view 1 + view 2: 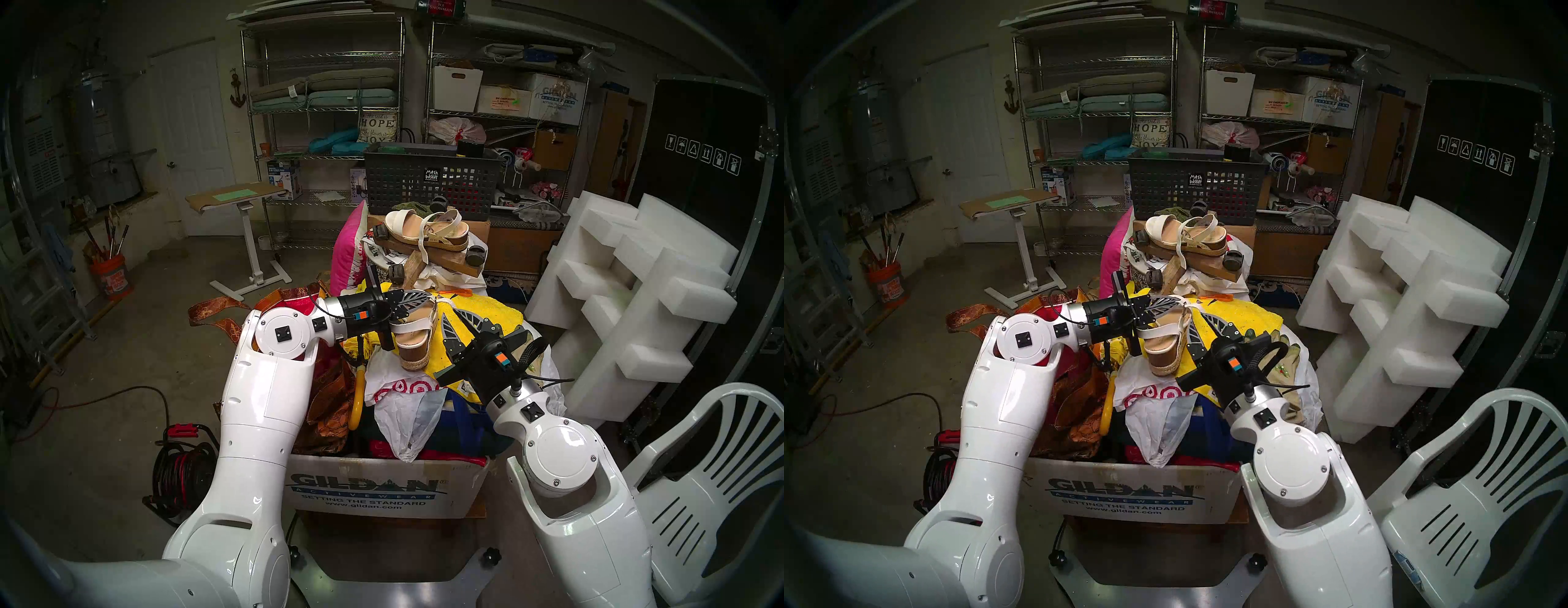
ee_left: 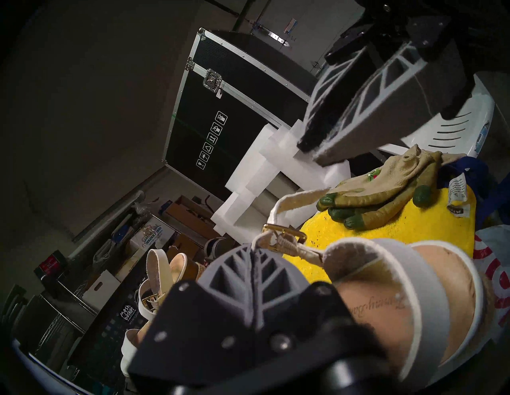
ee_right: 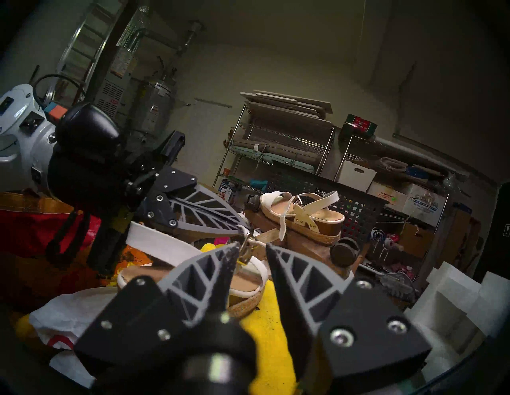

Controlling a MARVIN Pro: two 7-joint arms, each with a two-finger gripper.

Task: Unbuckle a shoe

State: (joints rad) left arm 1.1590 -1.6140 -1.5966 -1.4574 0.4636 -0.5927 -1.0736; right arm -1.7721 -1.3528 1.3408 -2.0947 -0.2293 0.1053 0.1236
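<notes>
The shoe [image 1: 413,337], a white-strapped wedge sandal with a tan insole and jute sole, hangs above the pile of clothes in the box. My left gripper [image 1: 426,297] is shut on its thin ankle strap right beside the gold buckle [image 2: 287,234]. It holds the shoe tilted, heel down. My right gripper [image 1: 456,326] is open just right of the shoe. In the right wrist view the right gripper [image 3: 252,249] has its fingertips on either side of the buckle [image 3: 245,253]. I cannot tell whether they touch it.
A flatter white-strapped platform sandal [image 1: 428,231] lies on a wooden wheeled board behind. A yellow towel [image 1: 492,314] and garden gloves [image 2: 386,187] lie under the grippers. The Gildan box [image 1: 369,488] is in front; foam blocks [image 1: 628,288] and a white chair [image 1: 700,488] stand at right.
</notes>
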